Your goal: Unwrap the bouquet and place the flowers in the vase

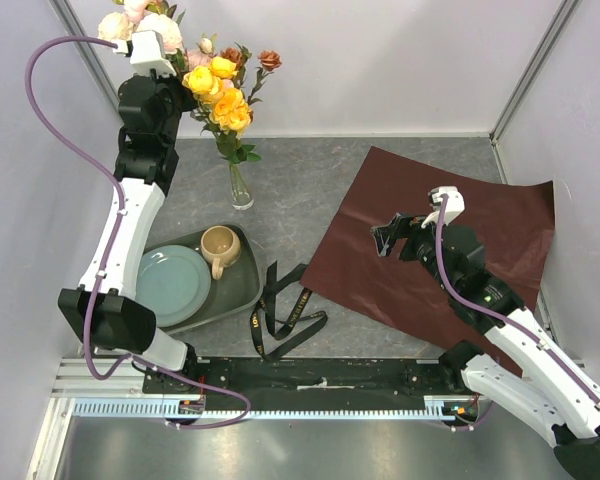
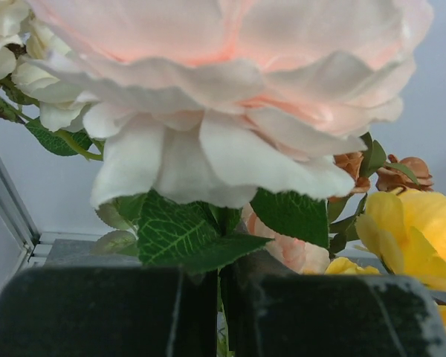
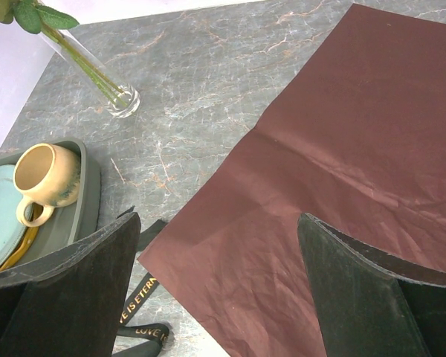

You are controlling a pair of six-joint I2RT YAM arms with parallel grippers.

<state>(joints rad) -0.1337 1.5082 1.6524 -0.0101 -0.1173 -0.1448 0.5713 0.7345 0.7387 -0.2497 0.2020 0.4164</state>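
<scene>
The flowers [image 1: 223,98] are out of their wrapping. The yellow and rust-orange sprays stand with their stems in the vase [image 1: 240,187], which sits upright on the table [image 1: 310,190] at the far left-centre, just beyond the tray [image 1: 238,292]. The pink and cream blooms [image 1: 165,30] hang higher, above and to the far left of the vase mouth. Note your left gripper [image 2: 221,316]: its jaws are pressed together on a thin green stem beneath the large pink rose [image 2: 230,89], with leaves sprouting from the seam between the pads. The relation that governs your next move is vertical. The vase lies below this claw and to its near right, so by judgement the held stem's long axis wants to be near upright, with its foot steered down into the rim. Whether that foot is already inside the glass cannot be told, because the yellow heads hide it. Your right gripper [image 1: 392,236] hovers with jaws spread wide and empty over the flattened maroon paper [image 1: 480,230], well apart from the vase, so the left arm is plainly the nearer. The black ribbon [image 1: 285,318] lies loose beside the paper's near corner.
</scene>
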